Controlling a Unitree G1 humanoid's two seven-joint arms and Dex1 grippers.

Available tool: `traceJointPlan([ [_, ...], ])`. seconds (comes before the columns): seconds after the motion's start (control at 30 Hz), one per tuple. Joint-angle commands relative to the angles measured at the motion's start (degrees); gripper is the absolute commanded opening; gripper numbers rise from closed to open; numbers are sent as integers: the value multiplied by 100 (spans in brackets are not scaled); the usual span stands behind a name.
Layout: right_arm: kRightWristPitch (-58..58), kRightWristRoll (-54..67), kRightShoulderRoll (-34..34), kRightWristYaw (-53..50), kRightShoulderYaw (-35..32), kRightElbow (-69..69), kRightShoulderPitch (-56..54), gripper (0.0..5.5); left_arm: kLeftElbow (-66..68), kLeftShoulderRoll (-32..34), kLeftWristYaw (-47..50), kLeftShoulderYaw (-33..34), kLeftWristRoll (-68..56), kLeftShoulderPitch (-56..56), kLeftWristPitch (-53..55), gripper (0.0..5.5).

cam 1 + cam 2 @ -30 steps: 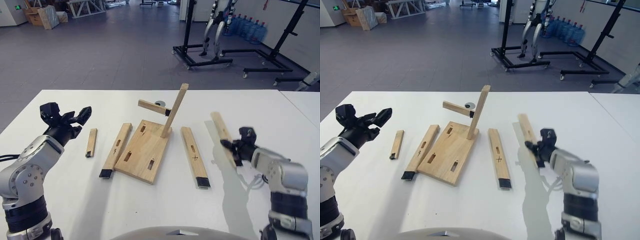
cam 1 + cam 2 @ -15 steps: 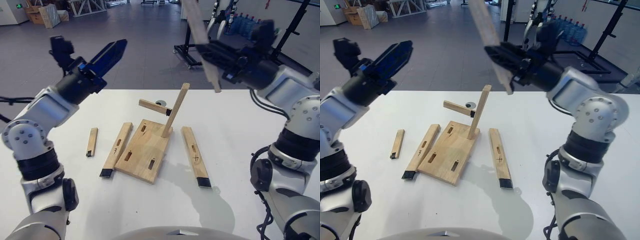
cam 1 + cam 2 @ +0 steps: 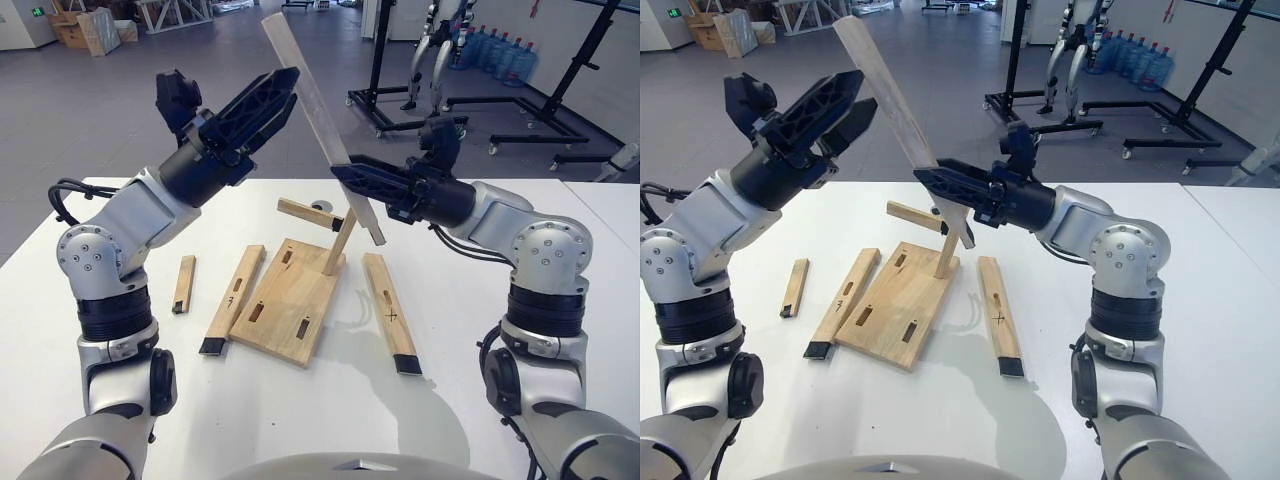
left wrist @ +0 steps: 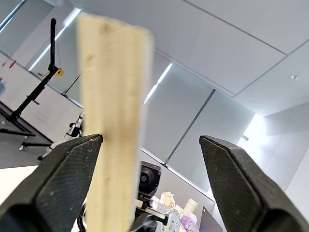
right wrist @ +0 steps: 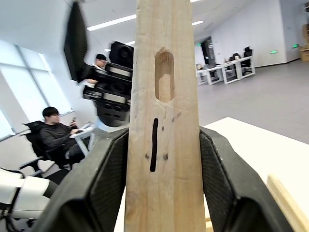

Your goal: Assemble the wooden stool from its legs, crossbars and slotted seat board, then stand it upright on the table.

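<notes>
My right gripper (image 3: pixel 352 185) is shut on a wooden leg (image 3: pixel 315 110) and holds it slanted in the air above the seat board (image 3: pixel 290 300). In the right wrist view the leg (image 5: pixel 169 193) shows a slot and a pen line between the fingers (image 5: pixel 104 183). My left gripper (image 3: pixel 285 95) is raised and open at the leg's upper end; the leg (image 4: pixel 113 121) stands just beyond its spread fingertips. One leg (image 3: pixel 350 220) stands in the board with a crossbar (image 3: pixel 305 212) joined to it.
Two loose legs lie flat on the white table (image 3: pixel 500 330), one (image 3: pixel 232 298) left of the board and one (image 3: pixel 388 310) right of it. A short crossbar (image 3: pixel 182 283) lies farther left. A small round object (image 3: pixel 320 207) sits behind the crossbar.
My right gripper picked the leg up from the table's right side and swung it over the board. My left arm rose higher and brought its open fingers close to the leg's top.
</notes>
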Motion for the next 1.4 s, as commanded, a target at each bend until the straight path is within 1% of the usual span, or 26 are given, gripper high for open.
traceJointPlan([
  [0.03, -186, 150, 27, -125, -193, 175, -258, 206, -50, 170, 38, -135, 45, 183, 46, 368],
  [0.17, -157, 320, -9, -145, -248, 244, -357, 206, -142, 257, 29, -228, 95, 262, 33, 368],
  [0.43, 52, 737, 20, 47, 140, -34, -201, 206, -116, 205, -40, -360, -51, 20, -40, 368],
  [0.7, -87, 555, 95, 151, 465, 104, -38, 206, -88, 287, -68, -313, -496, -153, -68, 368],
  [1.03, -196, 555, 165, 8, 530, 114, -6, 206, 281, 408, -20, -487, -749, -200, 93, 368],
  [1.2, -226, 547, 190, -9, 567, 104, -24, 206, 397, 488, -15, -543, -776, -205, 114, 297],
  [1.27, -229, 548, 204, -27, 568, 72, 3, 206, 422, 506, -1, -543, -812, -227, 101, 259],
  [1.33, -226, 545, 215, -38, 569, 54, 22, 205, 419, 506, -1, -555, -816, -231, 96, 246],
  [1.4, -232, 513, 217, -24, 599, 39, 41, 205, 409, 495, 21, -579, -818, -207, 80, 244],
])
